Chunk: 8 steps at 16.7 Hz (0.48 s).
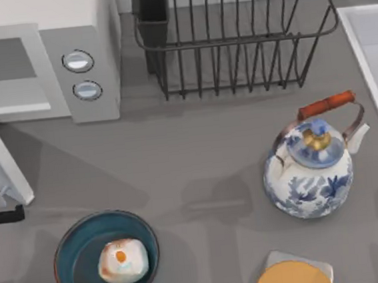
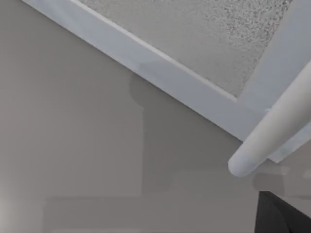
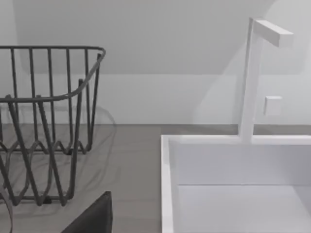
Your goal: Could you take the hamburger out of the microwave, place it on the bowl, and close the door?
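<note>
The hamburger (image 1: 122,260), a whitish lump with an orange spot, lies inside the dark teal bowl (image 1: 73,259) at the front left. The microwave (image 1: 91,30) stands at the back left with its cavity exposed. Its door (image 1: 0,166) is swung open toward the front, near the table's left edge. My left gripper (image 1: 0,216) sits at the left edge just in front of the door's free end. In the left wrist view the door's speckled window (image 2: 204,43) and bar handle (image 2: 272,131) are very close. A dark piece of my right gripper (image 3: 92,218) shows in the right wrist view.
A wire dish rack (image 1: 233,43) stands behind the middle of the table. A blue-and-white kettle (image 1: 312,170) is at the right. A yellow-orange disc on a grey square (image 1: 293,280) sits at the front edge. A white sink (image 3: 233,184) with its faucet (image 3: 252,77) borders the right side.
</note>
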Motion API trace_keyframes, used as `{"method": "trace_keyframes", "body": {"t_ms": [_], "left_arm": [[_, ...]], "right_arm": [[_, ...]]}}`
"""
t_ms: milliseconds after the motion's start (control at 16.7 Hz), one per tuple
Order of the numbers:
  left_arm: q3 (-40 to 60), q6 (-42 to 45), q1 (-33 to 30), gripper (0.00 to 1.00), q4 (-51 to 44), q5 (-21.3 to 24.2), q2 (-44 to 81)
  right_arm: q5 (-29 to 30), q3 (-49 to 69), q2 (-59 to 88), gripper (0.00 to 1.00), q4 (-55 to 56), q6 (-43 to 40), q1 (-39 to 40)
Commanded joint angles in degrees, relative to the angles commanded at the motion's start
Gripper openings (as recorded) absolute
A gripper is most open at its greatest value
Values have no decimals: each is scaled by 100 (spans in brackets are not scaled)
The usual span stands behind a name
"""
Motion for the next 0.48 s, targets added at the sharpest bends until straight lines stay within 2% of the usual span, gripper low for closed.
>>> {"method": "trace_keyframes", "body": {"t_ms": [480], "left_arm": [[1246, -86, -161, 0, 849, -96, 2201]], "right_arm": [[0, 0, 0, 100, 0, 0, 0]]}}
